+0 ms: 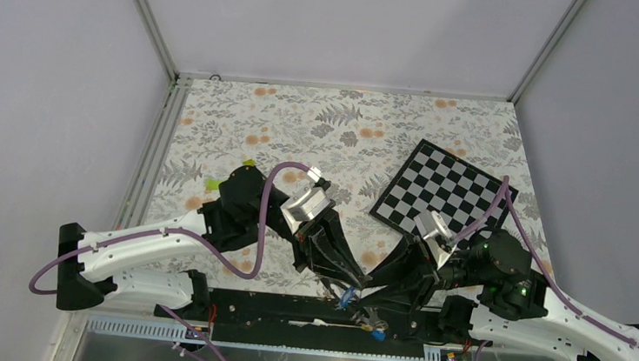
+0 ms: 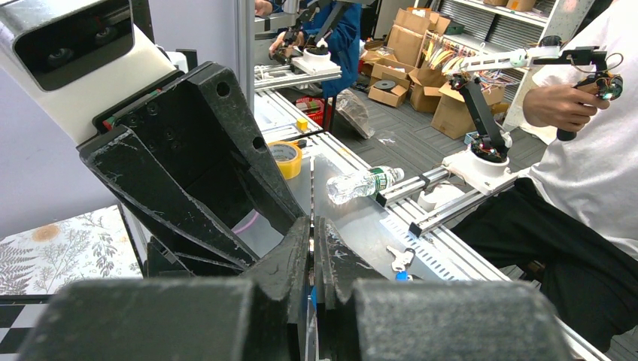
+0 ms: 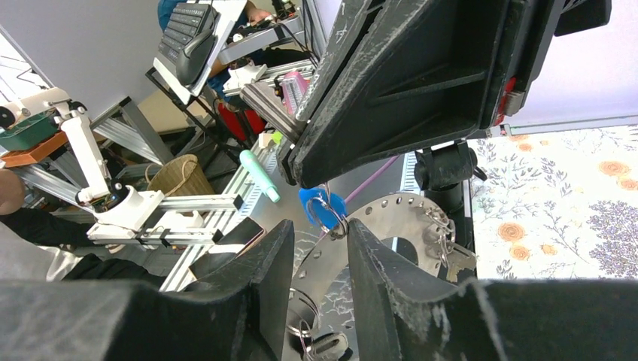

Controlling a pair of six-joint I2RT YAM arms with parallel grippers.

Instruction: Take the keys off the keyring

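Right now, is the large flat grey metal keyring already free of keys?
No: the right wrist view shows a silver key hanging by small rings from the rim of the grey keyring.

The top external view looks steeply down from above and behind the arms, far enough back to take in the whole floral surface (image 1: 242, 130), with the arm bases along the bottom edge. The left wrist view sits close behind the left gripper (image 2: 312, 226) at lower centre and faces off the surface into the room. The right wrist view, just as near to the right gripper (image 3: 317, 229), also faces into the room, but towards its other side. Each wrist view shows the other gripper. The keyring (image 3: 391, 222) shows face-on in the right wrist view and as a thin edge in the left.
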